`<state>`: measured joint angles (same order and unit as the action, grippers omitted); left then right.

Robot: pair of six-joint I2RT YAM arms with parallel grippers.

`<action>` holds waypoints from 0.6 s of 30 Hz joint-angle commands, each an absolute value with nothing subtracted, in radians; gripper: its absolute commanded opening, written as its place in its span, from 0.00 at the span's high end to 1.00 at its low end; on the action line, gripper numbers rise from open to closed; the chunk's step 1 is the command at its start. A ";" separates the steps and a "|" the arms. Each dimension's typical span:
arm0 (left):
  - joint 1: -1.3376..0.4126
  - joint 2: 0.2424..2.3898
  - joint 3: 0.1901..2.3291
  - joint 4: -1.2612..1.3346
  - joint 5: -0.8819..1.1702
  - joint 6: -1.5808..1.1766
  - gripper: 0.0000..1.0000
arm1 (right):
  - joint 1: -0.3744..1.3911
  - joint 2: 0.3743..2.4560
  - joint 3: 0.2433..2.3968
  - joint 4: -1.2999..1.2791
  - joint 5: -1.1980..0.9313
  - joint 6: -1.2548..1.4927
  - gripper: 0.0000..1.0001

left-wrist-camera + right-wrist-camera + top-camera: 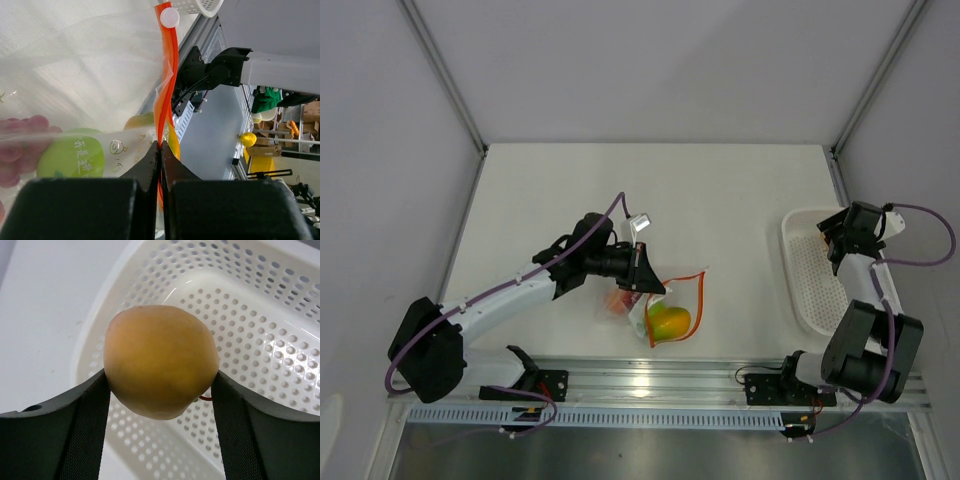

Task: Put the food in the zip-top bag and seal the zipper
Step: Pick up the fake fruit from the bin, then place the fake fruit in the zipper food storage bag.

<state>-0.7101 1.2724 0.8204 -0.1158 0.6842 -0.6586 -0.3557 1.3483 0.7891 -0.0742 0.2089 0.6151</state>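
Between the right gripper's [160, 379] fingers a yellow-orange fruit [160, 357] is clamped, with the white basket [270, 315] beneath it. The left gripper [160, 146] is pinched together on the bag's [75, 65] orange zipper [169, 75]. A green fruit [70, 157] and a red fruit [20, 145] are printed on the bag, left of its tips.

My right end effector [160, 386] is gripping a smooth, matt fruit [161, 360] above a glossy perforated plastic basket [265, 340]; my left end effector [160, 148] is pinching the crinkly clear-plastic zip-top bag [90, 75].
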 commanded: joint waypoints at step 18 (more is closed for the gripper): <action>-0.703 1.098 0.859 -0.086 0.647 -0.733 0.99 | 0.346 0.766 0.847 -0.505 -0.308 0.408 1.00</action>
